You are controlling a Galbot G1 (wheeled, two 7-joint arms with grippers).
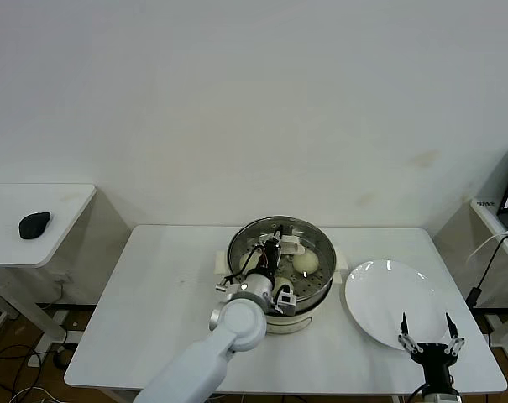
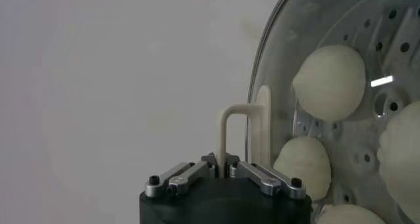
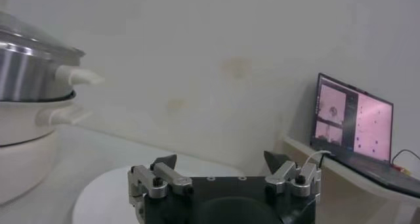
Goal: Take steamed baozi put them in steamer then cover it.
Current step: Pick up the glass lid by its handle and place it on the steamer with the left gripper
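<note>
Steel steamer point(image 1: 314, 243) holds four baozi point(image 2: 329, 82); left tool point(image 2: 224, 168) grips the lid handle point(image 2: 244, 132), right tool point(image 1: 427, 335) gapes.

I see a white table point(image 1: 153, 294) w/ an empty white plate point(image 1: 379, 294) on its right side. Off to the left there's a 2nd white desk point(image 1: 60, 210) w/ a black mouse point(image 1: 34, 224) on it. Far right, a laptop point(image 3: 354, 125), screen lit, sits on a side shelf, cables nearby.
</note>
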